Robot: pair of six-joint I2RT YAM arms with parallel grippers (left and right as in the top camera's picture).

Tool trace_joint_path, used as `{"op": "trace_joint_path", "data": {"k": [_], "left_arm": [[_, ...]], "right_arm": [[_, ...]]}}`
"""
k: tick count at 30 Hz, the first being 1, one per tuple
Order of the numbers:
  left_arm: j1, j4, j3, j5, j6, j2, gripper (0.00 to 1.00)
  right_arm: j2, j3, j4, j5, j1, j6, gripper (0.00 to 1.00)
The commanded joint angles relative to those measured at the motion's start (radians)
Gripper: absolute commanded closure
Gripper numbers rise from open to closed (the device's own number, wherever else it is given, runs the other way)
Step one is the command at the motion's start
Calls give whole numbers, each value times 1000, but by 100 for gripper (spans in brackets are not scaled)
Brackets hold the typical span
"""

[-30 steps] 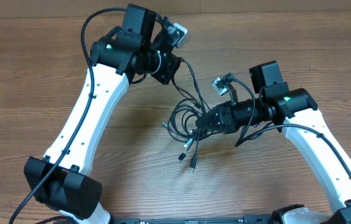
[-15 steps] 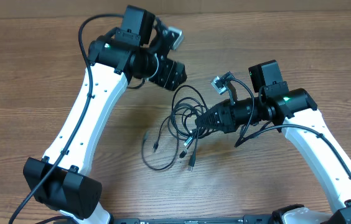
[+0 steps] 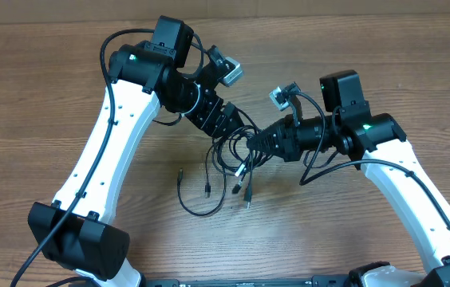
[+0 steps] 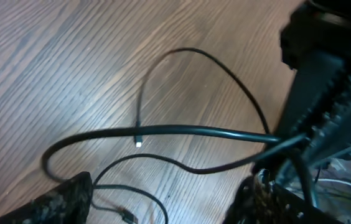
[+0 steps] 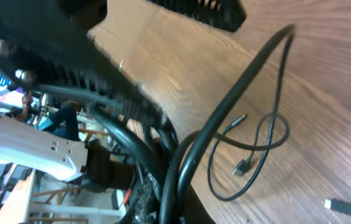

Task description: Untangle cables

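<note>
We see the cables (image 3: 233, 163) tangled at the middle of the table (image 3: 41, 112), loose ends trailing toward 6 o'clock. At their 3 o'clock the right hand (image 3: 255, 151) pinches a cord, the grip half buried in black. At 12 o'clock the left hand (image 3: 227, 126) gapes wide, empty

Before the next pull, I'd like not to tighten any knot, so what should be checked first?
1. Free side: left end effector open, gripping nothing: ok.
2. Anchor: right end effector shut on the cables: ok.
3. Tangle gone: not ok, several loops cross beside the right end effector.
4. The loose loop on the table fully free of the rest: cannot tell.
5. The two end effectors not touching each other: ok, though close.
</note>
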State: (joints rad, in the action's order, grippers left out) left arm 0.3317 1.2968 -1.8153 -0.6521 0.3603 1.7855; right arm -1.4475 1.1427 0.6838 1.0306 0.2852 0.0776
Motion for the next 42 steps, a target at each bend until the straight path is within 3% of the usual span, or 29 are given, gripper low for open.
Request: {"op": "trace_joint_path", "data": {"k": [1,2,5,11,17,23,30,38,42], "left_arm": [[9,12,-19,-53,60,3,25],[8,10,-19,-39,59,3,32],[-8,7,-19,8,56,3,38],[-74,-21,-19,3,-17,3,32],[-124,-29,-19,-149,-22,3,24],[-114,-10,-19,-314,85,3,17],[-82,8,-18,-257,141,14,18],[-66,23,-10,-194,133,55,32],[-63,27,-10,-194,133,58,61]], "right_arm": [[24,24,-50,5,5,-84,96],[24,24,-56,-6,5,-99,96],[24,24,-45,-76,2,-137,96],[24,24,-41,-148,1,-165,96],[24,24,-87,-158,1,-233,96],[24,24,-116,-154,1,-261,96],[24,24,-168,-40,1,-261,96],[24,24,-208,29,1,-269,96],[24,24,-208,29,1,-272,96]]}}
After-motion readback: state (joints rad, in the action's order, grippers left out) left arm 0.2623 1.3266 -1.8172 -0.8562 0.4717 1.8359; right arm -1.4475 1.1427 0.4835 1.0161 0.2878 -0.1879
